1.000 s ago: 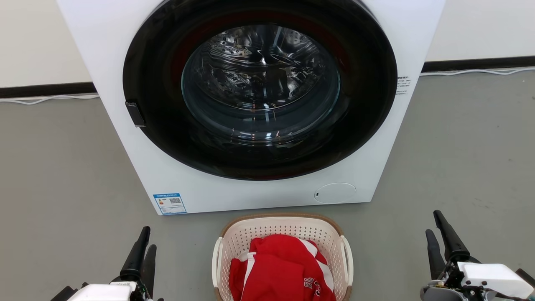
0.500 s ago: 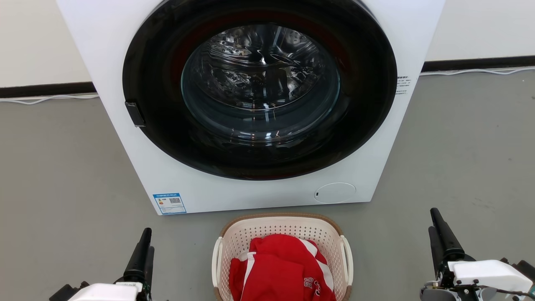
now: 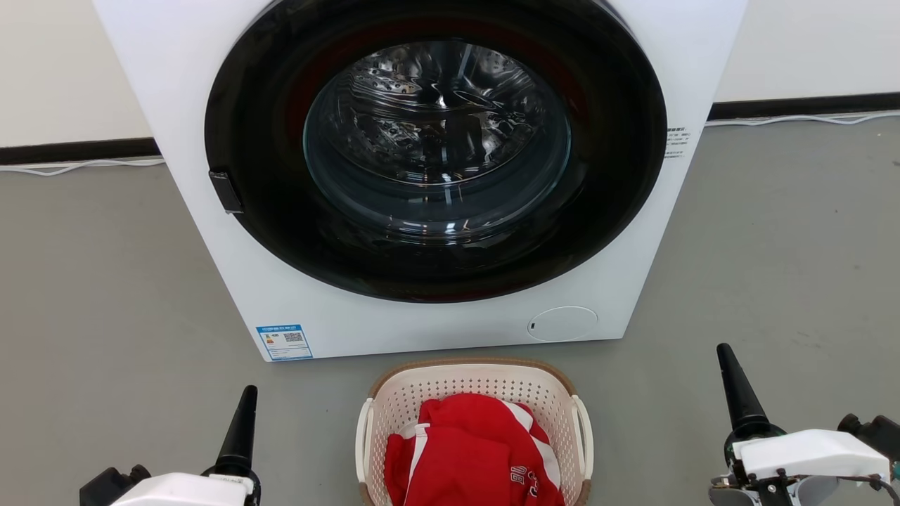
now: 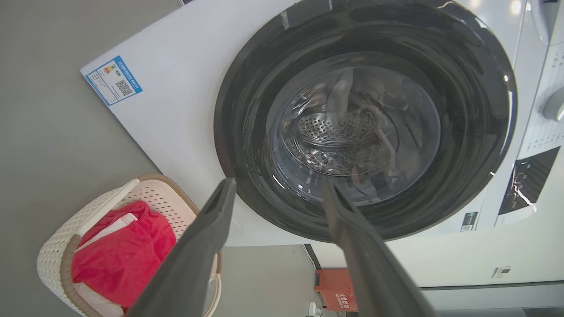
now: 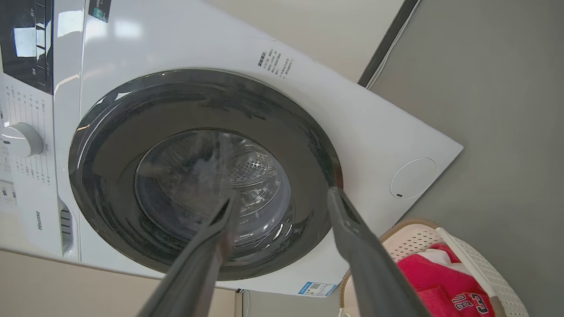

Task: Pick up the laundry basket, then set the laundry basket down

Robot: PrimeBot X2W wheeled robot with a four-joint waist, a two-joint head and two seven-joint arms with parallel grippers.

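Presently both arms point forward, jaws apart, flanking the laundry basket.

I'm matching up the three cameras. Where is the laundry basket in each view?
Head view: basket at bottom centre, just in front of the washer.
Left wrist view: basket in the lower left corner.
Right wrist view: basket in the lower right corner.
Shared landmark: the blue label on the washer's front.
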